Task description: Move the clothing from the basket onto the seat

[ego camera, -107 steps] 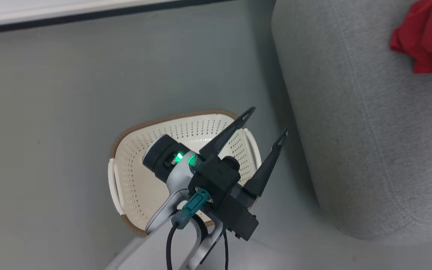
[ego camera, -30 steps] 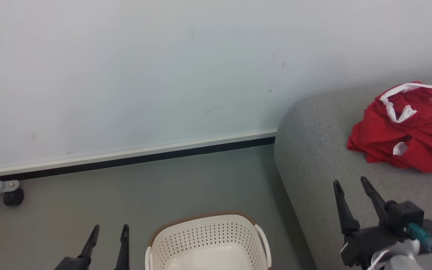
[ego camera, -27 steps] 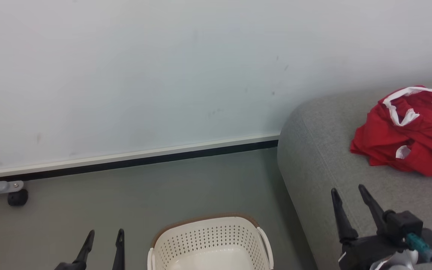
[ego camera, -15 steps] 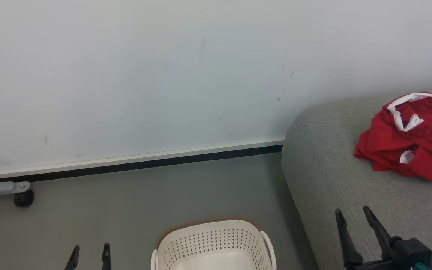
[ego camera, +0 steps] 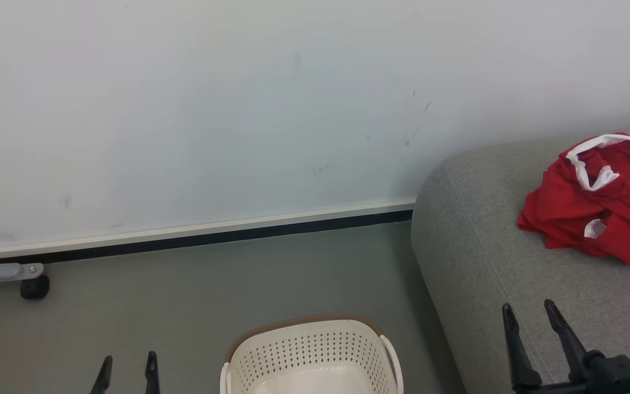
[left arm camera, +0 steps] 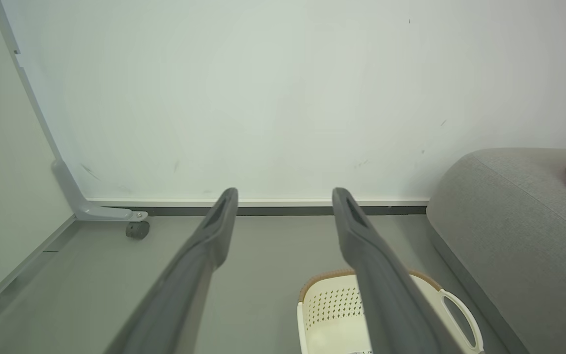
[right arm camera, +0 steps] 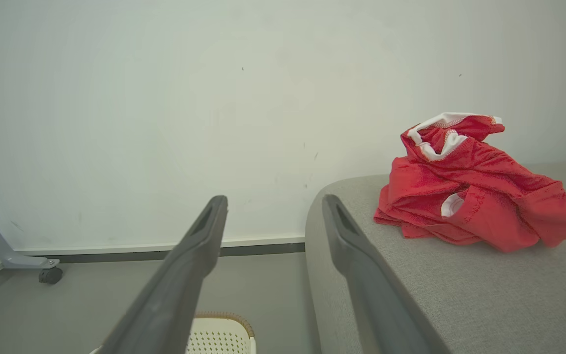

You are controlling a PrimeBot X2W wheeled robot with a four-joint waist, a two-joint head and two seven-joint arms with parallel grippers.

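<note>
A pale wall (ego camera: 184, 109) and grey floor (ego camera: 211, 273) fill most of what I see from the head camera. The seat (ego camera: 484, 246) bulks in from the right, its rounded end just beside the basket (ego camera: 304, 320). The basket stands on the floor at near centre, between my two arms. The part of its cream bowl that I can see holds nothing red; its near half is cut off by the frame, so I cannot say it is empty.

The clothing (ego camera: 594, 208) lies crumpled on top of the seat, far and to the right, well apart from the basket. The heap spreads somewhat wider left to right than front to back, with a white-trimmed opening at its top.

The right jaws, dark fingers (ego camera: 516, 350) spread wide and holding nothing, hang over the near part of the seat. They point toward the wall, with the heap ahead and to their right. The left jaws, fingers (ego camera: 152, 375) equally wide and empty, hover over bare floor left of the basket.

I judge the right arm much the nearer to the clothing, and both arms about equally near the basket.
</note>
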